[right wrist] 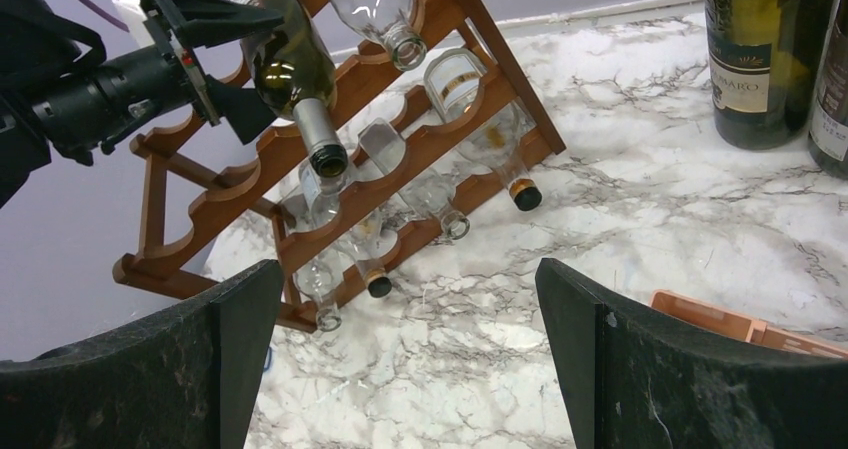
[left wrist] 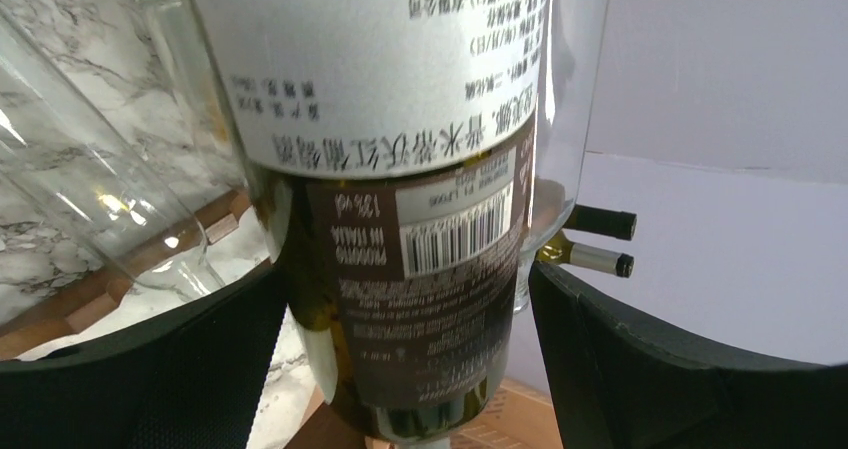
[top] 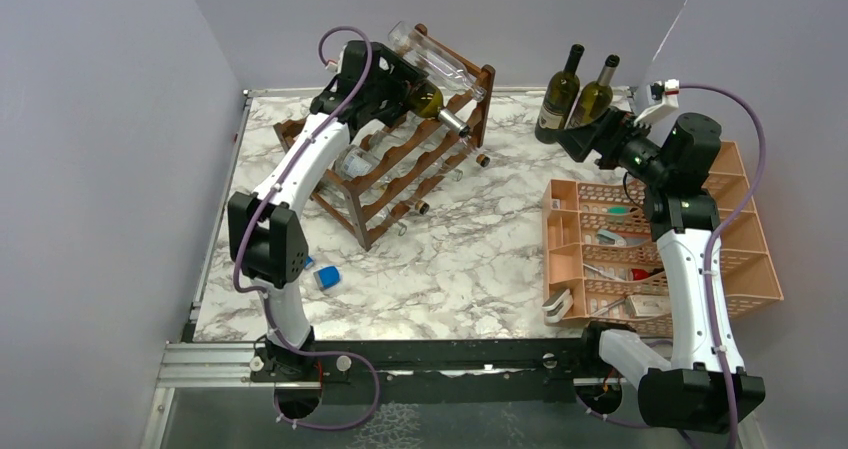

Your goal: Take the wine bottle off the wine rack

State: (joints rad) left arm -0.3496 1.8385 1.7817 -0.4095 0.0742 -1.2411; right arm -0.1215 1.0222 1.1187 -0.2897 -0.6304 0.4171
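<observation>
Left to right: a grey wall borders the marble table (top: 480, 259), and a small blue object (top: 327, 277) lies near the left arm's elbow. The left gripper (left wrist: 407, 269) straddles the body of the wine bottle (top: 428, 99), one finger on each side; the wrist view does not settle whether the fingers press on the glass or merely flank it. The bottle lies on the upper tier of the wine rack (top: 486, 104), in the upper centre of the overhead frame. Its long axis runs diagonally, base to the upper left, neck to the lower right. The glass is dark green, with a silver capsule (right wrist: 320, 141) on the neck, a white label in Chinese print and a brown label with a barcode. A clear bottle (top: 440, 64) lies just beside it on the same tier. Bare marble lies beyond the neck, toward the lower right. Further right, two dark bottles (top: 558, 99) stand upright near the back wall. The right gripper (right wrist: 410, 289) hangs spread wide, holding nothing, close to the two upright bottles.
</observation>
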